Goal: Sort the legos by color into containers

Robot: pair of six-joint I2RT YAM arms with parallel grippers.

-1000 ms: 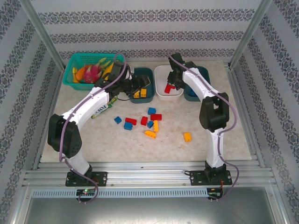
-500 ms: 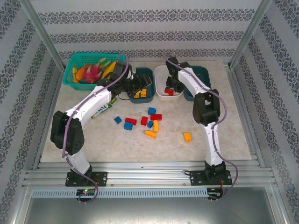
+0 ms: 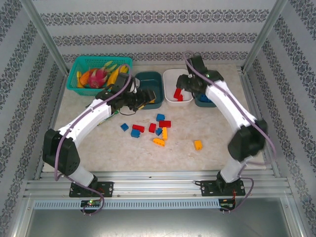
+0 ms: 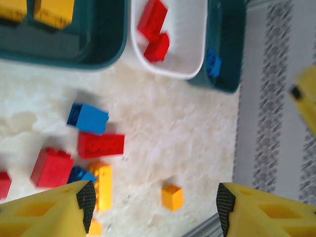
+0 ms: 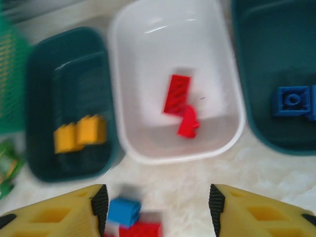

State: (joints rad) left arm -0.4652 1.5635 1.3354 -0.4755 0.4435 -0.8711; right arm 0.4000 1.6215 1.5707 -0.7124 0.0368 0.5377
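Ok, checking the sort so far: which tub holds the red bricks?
The white middle tub; the left teal tub holds yellow bricks, the right teal tub blue ones.

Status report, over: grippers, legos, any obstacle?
Left gripper and right gripper open, empty. Two red legos lie in white tub. About ten loose legos on table; no obstacle seen.

No readable text, labels, brands or numbers on anything in view
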